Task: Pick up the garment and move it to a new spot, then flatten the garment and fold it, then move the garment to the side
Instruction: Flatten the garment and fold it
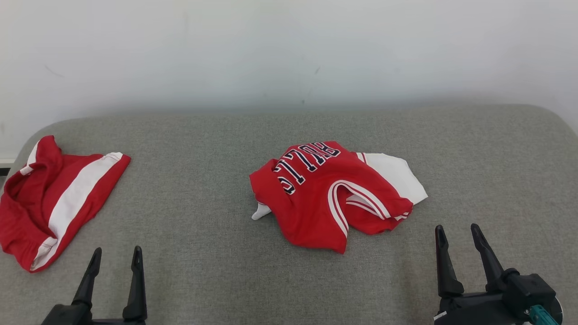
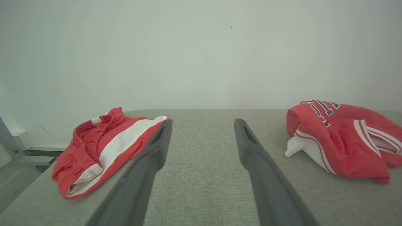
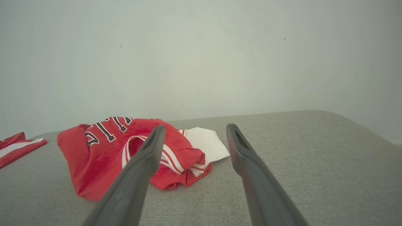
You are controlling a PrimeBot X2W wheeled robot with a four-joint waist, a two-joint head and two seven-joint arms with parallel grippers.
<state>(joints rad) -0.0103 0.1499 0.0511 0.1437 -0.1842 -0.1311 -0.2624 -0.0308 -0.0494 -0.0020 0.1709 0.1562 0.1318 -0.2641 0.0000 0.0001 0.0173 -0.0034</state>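
The garment is a crumpled red jersey with white trim and dark lettering, lying in a heap at the middle of the grey padded table. It shows at the right of the left wrist view and at centre left of the right wrist view. My left gripper stands open near the front left, empty, well left of the jersey. My right gripper is open and empty at the front right, a short way right of and nearer than the jersey. In the wrist views each gripper's fingers are spread over bare table.
Red shorts with a white stripe lie at the table's far left edge, also in the left wrist view. A pale wall stands behind the table. The table's corners are rounded, with a metal frame beyond its left side.
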